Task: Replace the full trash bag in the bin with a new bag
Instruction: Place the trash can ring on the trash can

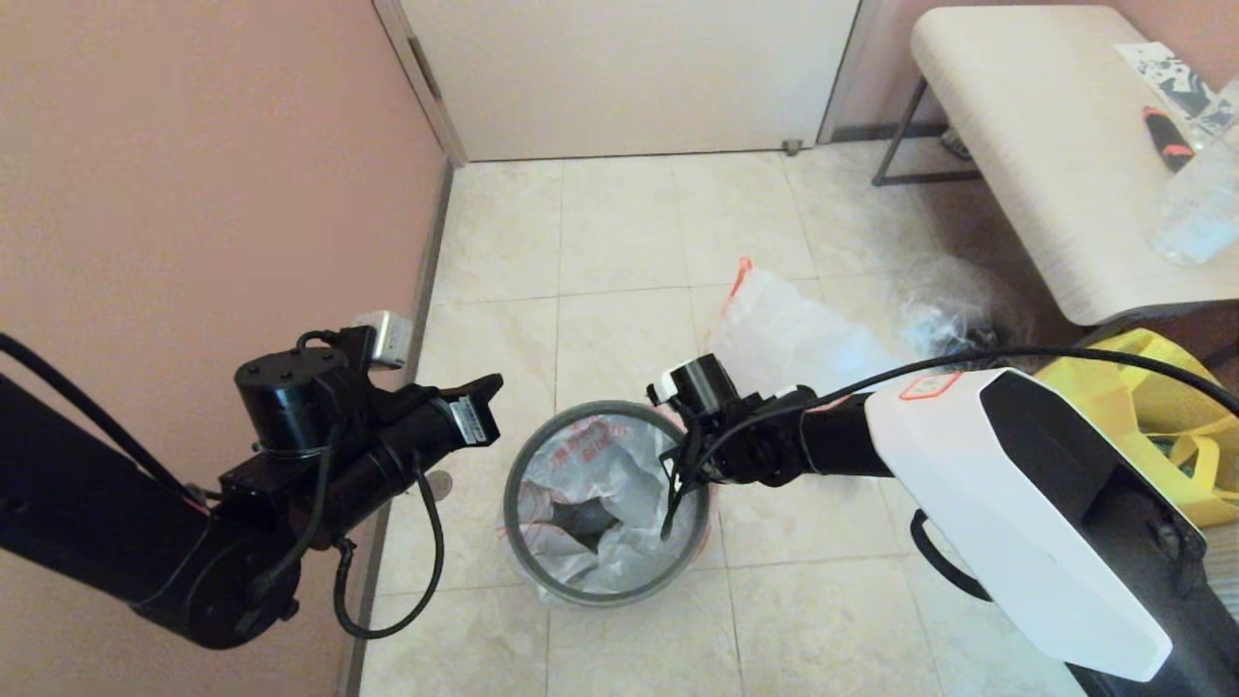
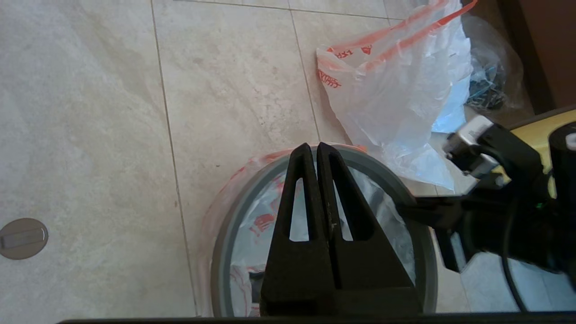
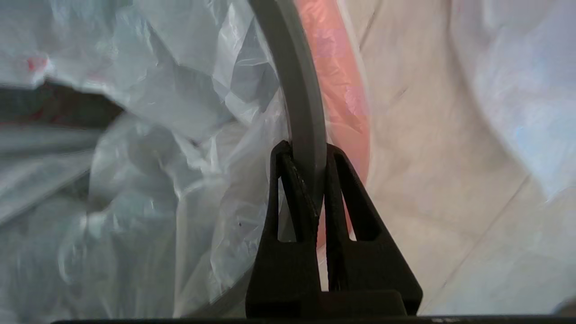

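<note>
The bin [image 1: 510, 503] stands on the tiled floor between my arms, its grey ring rim [image 3: 297, 81] on top. The old bag [image 1: 581, 474] lines it, crumpled inside, with orange-red print and an orange edge [image 3: 337, 90] hanging outside the rim. My right gripper [image 3: 306, 150] is shut on the ring at the bin's right side [image 1: 673, 503]. My left gripper [image 2: 313, 146] is shut and holds nothing; it hovers above the bin's left side [image 1: 494, 385]. The new bag [image 1: 784, 334] lies on the floor just behind the bin [image 2: 396, 90].
A pale bench [image 1: 1045, 145] with a bottle [image 1: 1200, 203] stands at the back right. A clear film bag with dark items [image 1: 953, 310] and a yellow bag [image 1: 1162, 387] sit below it. The pink wall [image 1: 194, 145] is close on the left, a door [image 1: 629, 77] behind.
</note>
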